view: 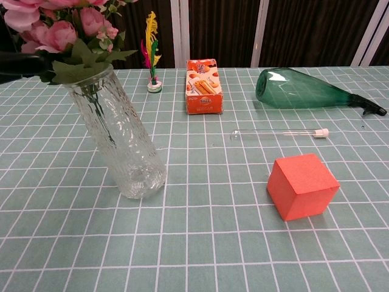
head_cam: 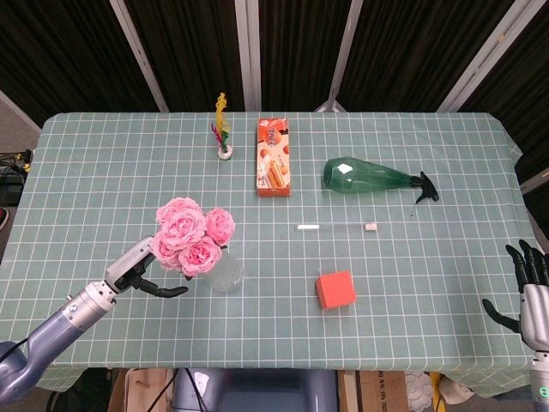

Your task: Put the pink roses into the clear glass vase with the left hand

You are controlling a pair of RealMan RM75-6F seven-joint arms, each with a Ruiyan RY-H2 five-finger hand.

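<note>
The pink roses (head_cam: 190,239) have their stems inside the clear glass vase (head_cam: 225,274), and the blooms stick out above its rim. In the chest view the vase (view: 119,145) leans strongly to the left, its base on the table, with the roses (view: 53,29) at the top left corner. My left hand (head_cam: 137,273) is at the left side of the blooms, fingers against them and thumb stretched under them; a dark finger (view: 18,61) touches the leaves. My right hand (head_cam: 531,287) hangs at the table's right front edge, fingers apart, holding nothing.
An orange cube (head_cam: 335,289) sits right of the vase. Behind it lie a thin white rod (head_cam: 334,227), a green spray bottle (head_cam: 369,177) on its side, a snack box (head_cam: 274,157) and a small feather shuttlecock (head_cam: 223,129).
</note>
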